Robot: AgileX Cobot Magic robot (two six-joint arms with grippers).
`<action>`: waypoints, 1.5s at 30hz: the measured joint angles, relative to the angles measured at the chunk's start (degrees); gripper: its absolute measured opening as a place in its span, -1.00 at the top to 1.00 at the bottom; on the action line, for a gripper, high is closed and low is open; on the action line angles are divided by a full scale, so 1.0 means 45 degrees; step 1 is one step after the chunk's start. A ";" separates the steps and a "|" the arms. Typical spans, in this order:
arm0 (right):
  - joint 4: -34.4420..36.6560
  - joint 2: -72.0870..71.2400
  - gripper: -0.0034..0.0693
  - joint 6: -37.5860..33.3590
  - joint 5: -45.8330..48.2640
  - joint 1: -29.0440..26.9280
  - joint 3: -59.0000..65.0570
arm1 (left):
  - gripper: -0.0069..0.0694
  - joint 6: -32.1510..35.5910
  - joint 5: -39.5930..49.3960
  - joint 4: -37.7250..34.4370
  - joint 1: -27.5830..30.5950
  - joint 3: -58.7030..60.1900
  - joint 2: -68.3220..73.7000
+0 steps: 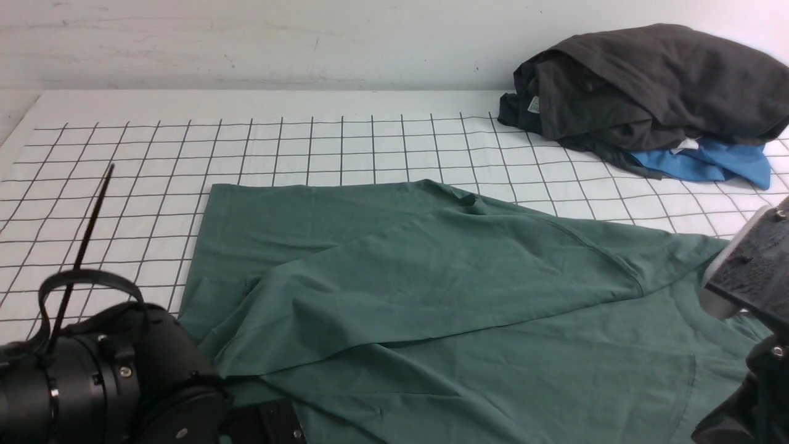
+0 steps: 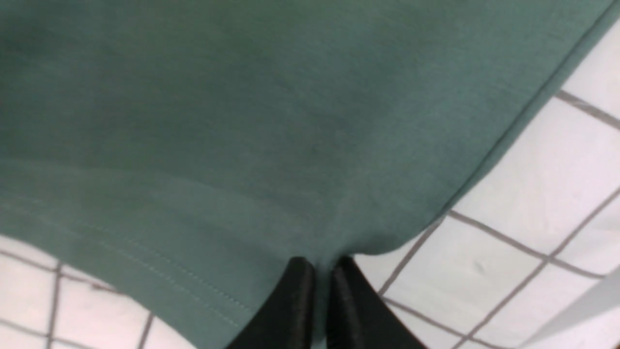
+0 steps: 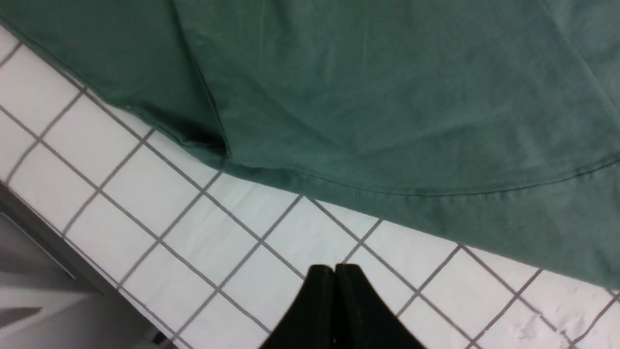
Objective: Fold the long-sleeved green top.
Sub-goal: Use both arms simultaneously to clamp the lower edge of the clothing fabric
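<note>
Left gripper [image 2: 322, 272] is clamped on the hem edge of the top [image 1: 431, 277]. Right gripper [image 3: 334, 271] is pressed together and empty over the grid cloth [image 1: 123, 160], near the hem. The top is dull green and creased, with one layer folded diagonally, and fills the front view's centre and lower right.

my far right: dark grey-black heap of crumpled clothes [image 1: 653, 86] | under its near edge: bright blue cloth garment [image 1: 709, 163] | both on: white black-gridded worktop [image 1: 308, 148]
</note>
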 joint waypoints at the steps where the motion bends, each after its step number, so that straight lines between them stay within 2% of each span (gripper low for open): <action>1: -0.0044 0.0000 0.88 -0.0389 0.0000 0.0000 0.0000 | 0.76 0.0013 0.0227 0.0012 0.0045 -0.0220 0.0000; 7: -0.0087 0.0510 0.47 -0.1923 0.0000 0.0000 0.0000 | 0.76 0.0684 0.0775 -0.0146 0.1009 -0.0757 0.0010; 8: -0.0087 0.0922 0.25 -0.2246 -0.0016 0.0000 0.0000 | 0.76 0.0975 0.0875 -0.0240 0.1531 -0.0775 0.0010; 13: -0.0352 0.2255 -0.30 -0.4027 -0.0825 0.0000 0.0000 | 0.76 0.1631 0.0932 -0.0932 0.2678 -0.0775 0.0010; 17: -0.0766 0.3777 -0.50 -0.5111 -0.1228 0.0000 0.0000 | 0.76 0.2150 0.0553 -0.1590 0.2807 -0.0775 0.0010; 25: -0.0508 0.5659 -0.52 -0.4820 -0.1258 0.0000 0.0000 | 0.76 0.2379 0.0650 -0.2522 0.2587 -0.0654 0.0010; 28: -0.0032 0.5148 -0.51 -0.4639 -0.1241 0.0000 0.0000 | 0.77 0.2919 0.0368 -0.2681 0.1533 0.0142 0.0010; 31: 0.0366 0.4146 -0.51 -0.4315 -0.1144 0.0000 0.0000 | 0.78 0.3376 -0.0871 -0.2672 0.0277 0.1204 0.0010; 33: 0.0518 0.3406 -0.51 -0.3876 -0.0990 0.0000 0.0000 | 0.78 0.3325 -0.1775 -0.2434 -0.0374 0.1681 0.0010; 36: 0.0605 0.2794 -0.51 -0.3550 -0.0890 0.0000 0.0000 | 0.77 0.2938 -0.2357 -0.1891 -0.0677 0.1802 0.0010; 38: 0.0638 0.2360 -0.51 -0.3382 -0.0828 0.0000 0.0000 | 0.72 0.2325 -0.2722 -0.1284 -0.0740 0.1802 0.0010; 39: 0.0675 0.2137 -0.51 -0.3292 -0.0781 0.0000 0.0000 | 0.61 0.1836 -0.2770 -0.0804 -0.0751 0.1813 0.0010; 42: 0.0717 0.2042 -0.51 -0.3280 -0.0733 0.0000 0.0000 | 0.44 0.1541 -0.2752 -0.0659 -0.0762 0.1825 0.0010; 45: 0.0910 0.2041 -0.51 -0.3246 -0.0685 0.0000 0.0000 | 0.06 0.1424 -0.2529 -0.0962 -0.0754 0.1825 0.0010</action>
